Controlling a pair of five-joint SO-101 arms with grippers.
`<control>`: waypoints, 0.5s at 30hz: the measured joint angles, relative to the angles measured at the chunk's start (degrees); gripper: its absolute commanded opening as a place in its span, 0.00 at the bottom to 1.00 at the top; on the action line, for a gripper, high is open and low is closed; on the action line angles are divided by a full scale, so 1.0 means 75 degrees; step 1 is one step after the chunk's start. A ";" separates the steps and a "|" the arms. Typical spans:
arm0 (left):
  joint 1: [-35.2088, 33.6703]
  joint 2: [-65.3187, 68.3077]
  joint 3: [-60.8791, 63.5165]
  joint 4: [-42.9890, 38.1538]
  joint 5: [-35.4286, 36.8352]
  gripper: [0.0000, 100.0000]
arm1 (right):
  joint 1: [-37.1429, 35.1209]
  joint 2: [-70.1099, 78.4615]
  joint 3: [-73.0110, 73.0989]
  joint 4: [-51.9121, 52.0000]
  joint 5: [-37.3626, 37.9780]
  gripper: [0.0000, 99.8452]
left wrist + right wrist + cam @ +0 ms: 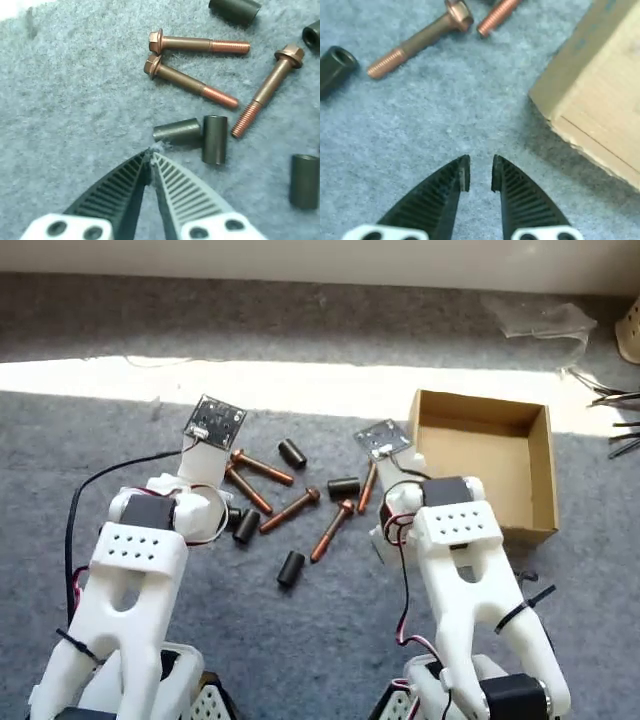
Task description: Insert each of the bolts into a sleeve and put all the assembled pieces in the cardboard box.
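Several copper bolts point(290, 509) and black sleeves point(290, 568) lie loose on the grey carpet between the two arms. My left gripper point(151, 155) is shut, its tips just short of two sleeves point(177, 131) that lie touching; three bolts point(190, 82) lie beyond them. My right gripper point(479, 172) is open by a narrow gap over bare carpet, with nothing between its fingers. A bolt point(420, 42) and a sleeve point(335, 65) lie ahead of it, and a corner of the cardboard box point(600, 100) is close beside it. The cardboard box point(545, 475) is empty.
A strip of sunlight crosses the carpet behind the parts. A clear plastic bag point(530, 315) lies at the back right, and dark cables point(615, 420) come in from the right edge. Open carpet lies in front of the parts between the arm bases.
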 measured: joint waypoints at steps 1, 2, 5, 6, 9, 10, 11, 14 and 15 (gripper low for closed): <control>-0.0105 0.0000 0.0105 -0.0211 -0.0012 0.00 | -0.0152 0.0000 0.0000 0.0000 0.0000 0.08; -0.0246 0.0012 0.0199 -0.0422 -0.0012 0.00 | -0.0328 0.0000 0.0000 -0.0012 0.0000 0.08; -0.0633 0.0023 0.0281 -0.0785 0.0000 0.00 | -0.0703 0.0000 0.0000 -0.0023 0.0000 0.08; -0.0692 0.0023 0.0281 -0.0821 0.0000 0.00 | -0.0738 0.0000 0.0000 -0.0023 0.0000 0.08; -0.0844 0.0023 0.0281 -0.0879 -0.0012 0.00 | -0.0750 0.0000 -0.0059 -0.0023 0.0000 0.08; -0.0903 0.0023 0.0281 -0.0891 -0.0012 0.00 | -0.0797 0.0023 -0.0152 -0.0070 0.0000 0.08; -0.0973 0.0023 0.0281 -0.0903 -0.0012 0.00 | -0.0832 0.0059 -0.0281 -0.0141 0.0000 0.08; -0.1207 0.0023 0.0281 -0.0926 0.0246 0.00 | -0.0832 0.0293 -0.0809 -0.0246 0.0000 0.08; -0.1254 0.0023 0.0281 -0.0926 0.0305 0.00 | -0.0821 0.0399 -0.1043 -0.0246 0.0000 0.08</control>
